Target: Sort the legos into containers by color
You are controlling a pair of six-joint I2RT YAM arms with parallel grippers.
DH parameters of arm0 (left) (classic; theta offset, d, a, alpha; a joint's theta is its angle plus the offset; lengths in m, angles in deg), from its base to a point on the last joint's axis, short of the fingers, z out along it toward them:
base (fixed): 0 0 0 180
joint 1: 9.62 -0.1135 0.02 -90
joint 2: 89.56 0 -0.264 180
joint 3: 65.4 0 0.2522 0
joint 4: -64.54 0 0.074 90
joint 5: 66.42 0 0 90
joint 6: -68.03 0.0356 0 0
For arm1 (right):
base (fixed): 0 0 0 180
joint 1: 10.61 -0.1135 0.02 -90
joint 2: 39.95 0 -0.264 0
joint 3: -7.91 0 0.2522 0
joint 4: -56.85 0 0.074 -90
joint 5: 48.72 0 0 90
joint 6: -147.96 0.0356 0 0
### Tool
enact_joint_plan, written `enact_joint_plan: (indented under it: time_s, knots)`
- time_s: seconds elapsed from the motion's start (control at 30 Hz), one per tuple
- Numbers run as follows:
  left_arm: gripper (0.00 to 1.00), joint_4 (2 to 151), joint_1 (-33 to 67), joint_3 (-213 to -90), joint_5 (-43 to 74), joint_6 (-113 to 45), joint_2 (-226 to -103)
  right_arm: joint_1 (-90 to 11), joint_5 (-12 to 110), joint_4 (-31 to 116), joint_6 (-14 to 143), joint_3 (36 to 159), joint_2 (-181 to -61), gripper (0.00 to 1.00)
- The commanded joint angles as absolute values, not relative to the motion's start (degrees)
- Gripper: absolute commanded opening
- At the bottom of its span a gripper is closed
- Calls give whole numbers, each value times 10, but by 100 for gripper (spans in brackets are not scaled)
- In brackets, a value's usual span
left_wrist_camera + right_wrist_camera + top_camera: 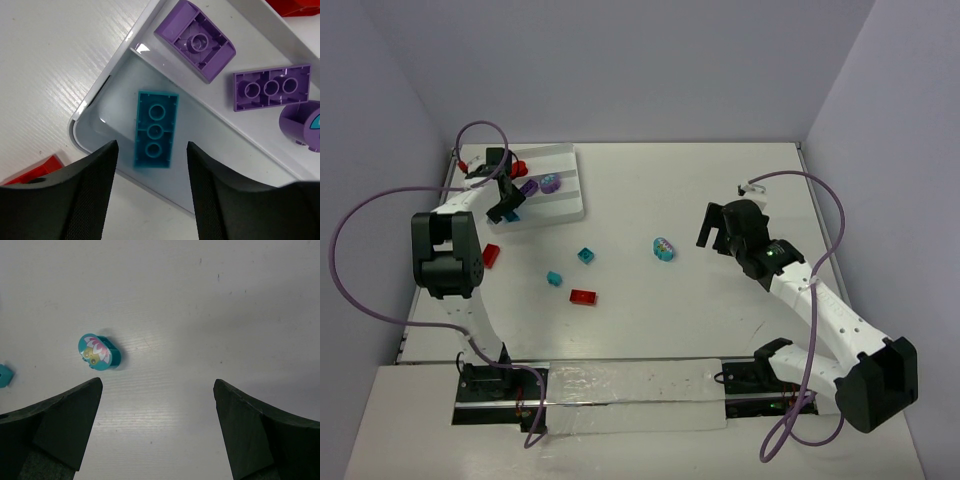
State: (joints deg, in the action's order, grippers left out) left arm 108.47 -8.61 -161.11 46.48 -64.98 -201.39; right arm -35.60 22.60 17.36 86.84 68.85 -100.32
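Fingers (80, 200) of the left gripper (151, 150) are standing parted over the white tray (82, 122), one on each side of a teal brick (156, 129) and touching neither side of it. That teal brick is lying underside up in the tray's corner compartment, at the middle of the left wrist view. Across a rib, toward the upper right, a sloped purple piece (195, 40), a flat purple brick (270, 87) and a rounded purple piece (300, 122) are sitting together in the next compartment. A red piece (295, 4) is showing at the top right corner. A red brick (32, 172) is lying on the table (50, 60) at the lower left, just outside the tray.

From above, the tray is sitting at the upper left with the left gripper hanging over its near edge. Lying loose mid-frame are a small teal brick (586, 255), another teal bit (554, 278), a second red brick (583, 296) and a rounded teal piece (663, 248). Right of centre, the right gripper (157, 385) is hovering with its jaws spread wide and nothing between them. The rounded teal piece is resting to the left of its fingers.
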Motion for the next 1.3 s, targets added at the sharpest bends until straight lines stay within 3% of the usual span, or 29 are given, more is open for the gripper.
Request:
enact_joint_plan:
  time_s: [0.0,0.13,0.33,0.47,0.73,0.93,1.27]
  knots:
    - [68,1071,-89,-1626,460,-647,-1993,-362,220,195,865,696,-1006,100]
    - [85,1072,-77,-1629,467,-634,-1953,-362,221,194,867,697,-1002,100]
    - [85,1092,11,-1618,504,-594,-1871,-362,223,194,871,697,-1001,100]
    - [85,1070,107,-1567,418,-514,-1826,-362,221,195,878,692,-987,100]
    - [88,1092,216,-1489,405,-547,-1812,-361,196,187,870,681,-951,100]
    - [97,1116,238,-1487,422,-548,-1860,-361,210,189,874,681,-966,100]
    - [82,1084,246,-1485,415,-566,-1929,-362,215,192,874,686,-977,100]
